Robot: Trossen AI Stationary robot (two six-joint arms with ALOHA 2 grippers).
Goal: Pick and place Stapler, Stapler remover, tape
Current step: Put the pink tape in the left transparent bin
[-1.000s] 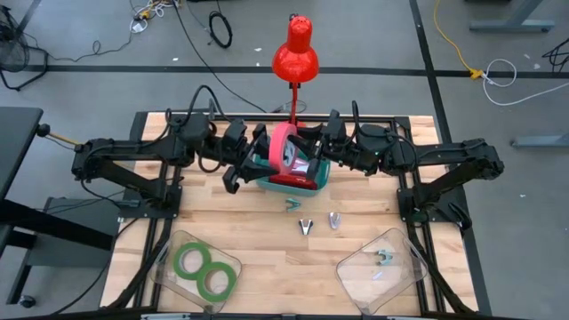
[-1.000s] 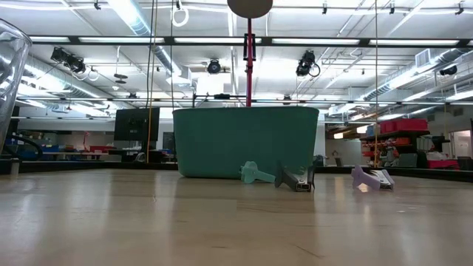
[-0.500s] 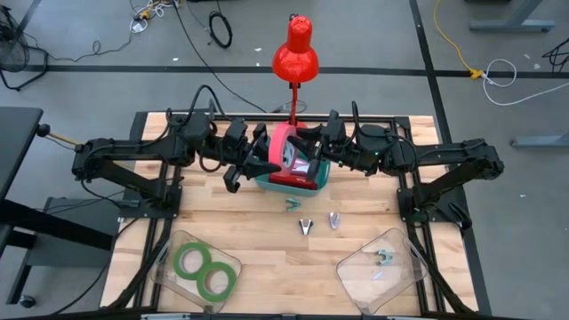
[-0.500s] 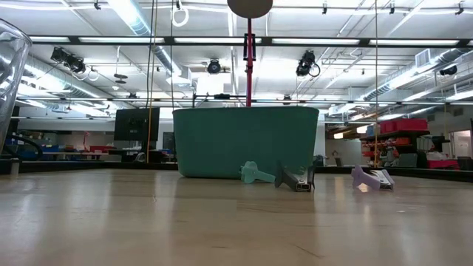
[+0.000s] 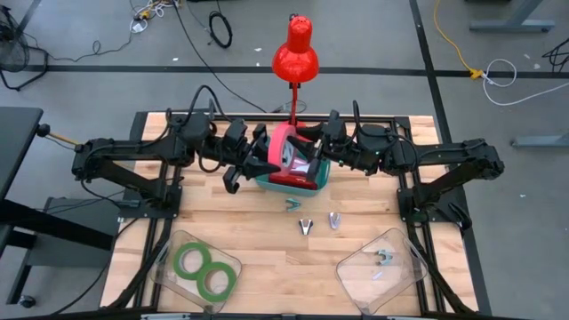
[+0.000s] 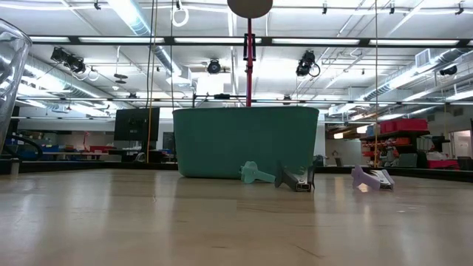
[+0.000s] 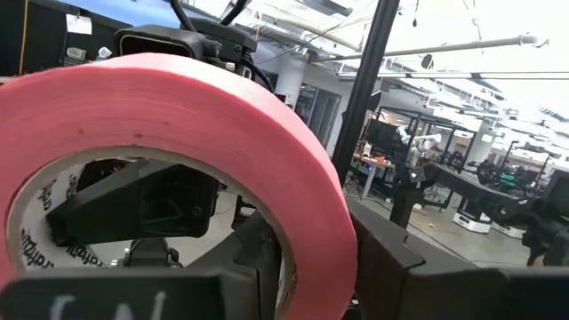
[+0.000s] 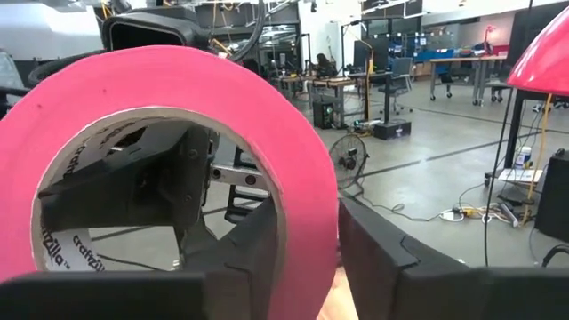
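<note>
High view, tape: the red-pink tape roll (image 5: 283,147) stands on edge in the air above the teal bin (image 5: 293,183), between the left gripper (image 5: 259,161) and the right gripper (image 5: 312,152).
High view, other rolls: two green tape rolls (image 5: 203,268) lie in a clear tray (image 5: 167,252) at the near left of the desk (image 5: 258,233).
Low view: only the teal bin and small tools in front of it show (neither gripper, no roll).
Left wrist view, jaws: part open around the roll's wall, one finger inside the ring, one outside.
Right wrist view, jaws: they straddle the wall on the opposite side; whether they clamp it I cannot tell.
Handling: light, stiff ring; smooth outer face probably slippery, edges possibly tacky. Take hold across the wall, pale core to outer face.
Writing: black print on the pale core (image 8: 59,245) appears to read "craftzilla", partly cut off; in the left wrist view it is partly readable too.
</note>
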